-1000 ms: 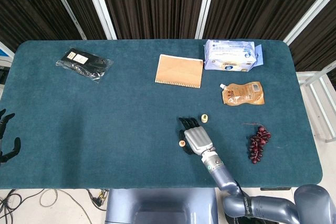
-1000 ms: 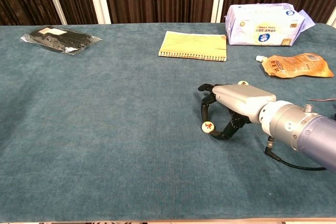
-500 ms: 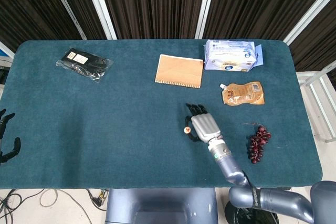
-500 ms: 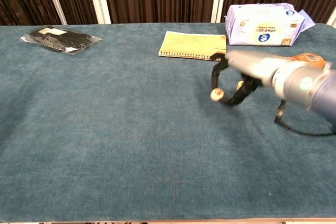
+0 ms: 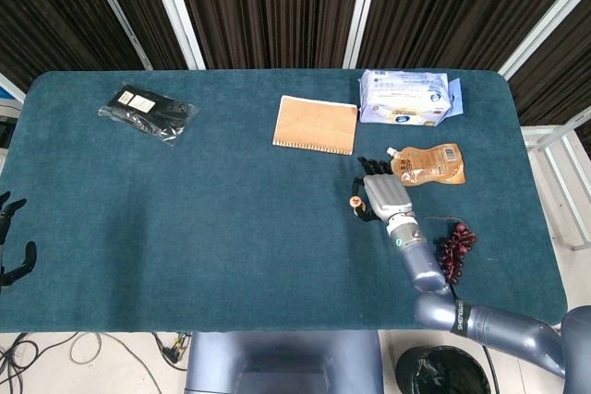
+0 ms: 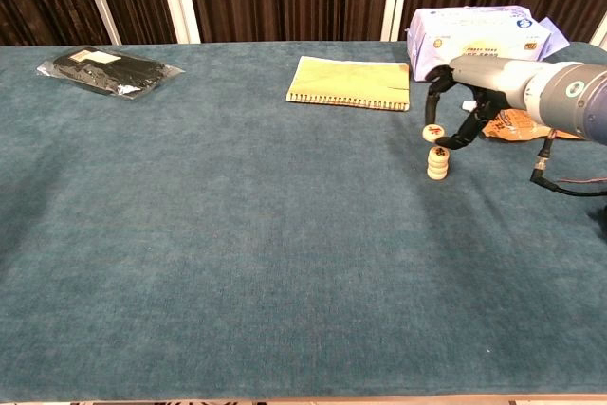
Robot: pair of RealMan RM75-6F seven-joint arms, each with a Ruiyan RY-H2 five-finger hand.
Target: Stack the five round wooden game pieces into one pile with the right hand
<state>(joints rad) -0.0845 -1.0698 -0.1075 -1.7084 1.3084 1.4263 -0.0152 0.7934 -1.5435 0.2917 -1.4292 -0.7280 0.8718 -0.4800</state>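
Note:
A short pile of round wooden pieces (image 6: 437,163) stands on the teal table (image 6: 237,234), right of centre. My right hand (image 6: 471,87) hovers just above and behind it, pinching one more piece with a red mark (image 6: 432,133) between thumb and fingers, slightly left of the pile's top and not touching it. In the head view the right hand (image 5: 384,196) holds that piece (image 5: 355,201) at its left side, and the pile is hidden beneath them. My left hand (image 5: 11,244) hangs off the table's left edge, fingers apart and holding nothing.
An orange pouch (image 5: 427,164) lies just behind the right hand, a white wipes pack (image 6: 479,43) and a tan notebook (image 6: 349,82) farther back. Dark grapes (image 5: 452,251) sit beside the right forearm. A black packet (image 6: 109,71) lies at the far left.
The right hand has lifted the red-marked piece off the table and carried it back and to the right, to just above the pile. The left hand has not moved.

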